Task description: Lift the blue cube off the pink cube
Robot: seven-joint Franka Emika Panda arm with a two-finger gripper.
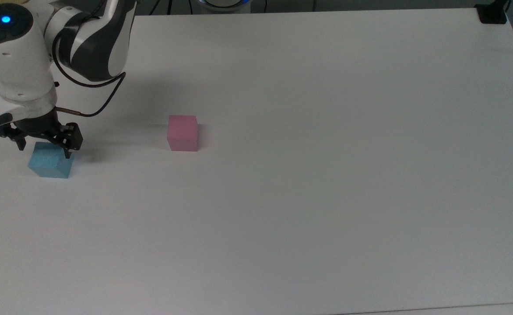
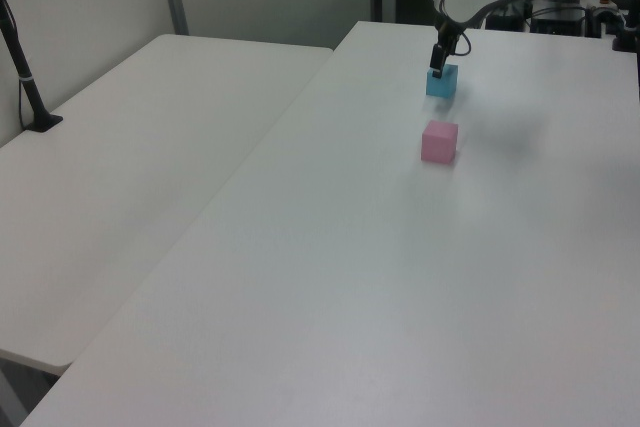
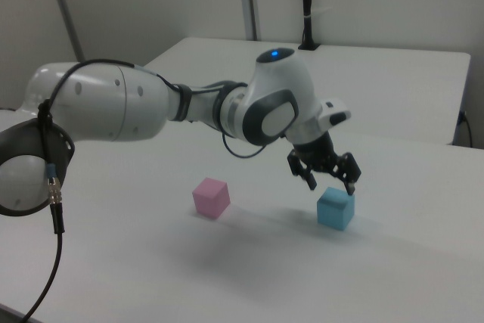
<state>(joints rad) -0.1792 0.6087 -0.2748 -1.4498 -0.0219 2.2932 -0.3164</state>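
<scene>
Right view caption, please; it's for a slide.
Open gripper just above the blue cube, which sits on the table apart from the pink cube.

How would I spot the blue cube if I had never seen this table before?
Start at the big white robot arm over the white table and follow it to its black gripper. The blue cube sits on the table just beneath it, apart from the pink cube. Both are the same size; colour alone separates them.
</scene>
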